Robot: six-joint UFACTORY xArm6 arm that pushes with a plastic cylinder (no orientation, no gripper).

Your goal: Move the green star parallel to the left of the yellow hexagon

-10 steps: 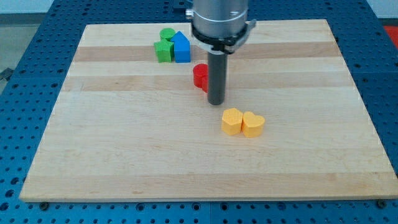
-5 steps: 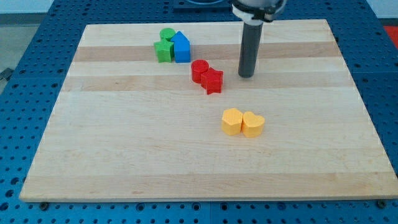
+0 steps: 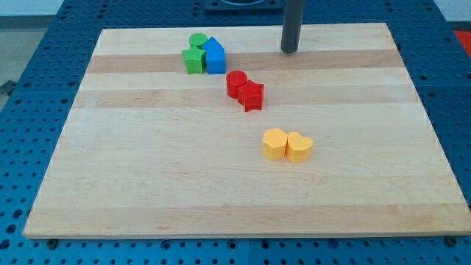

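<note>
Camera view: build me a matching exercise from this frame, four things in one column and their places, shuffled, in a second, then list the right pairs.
Things:
1. my tip
2. green star
3. yellow hexagon
4. red star

Places:
A. touching the blue block's left side, near the view's top
B. touching the yellow heart, on its left
C. near the board's top edge, clear of every block
D. just lower right of the red cylinder

Pairs: 1-C, 2-A, 3-B, 4-D
</note>
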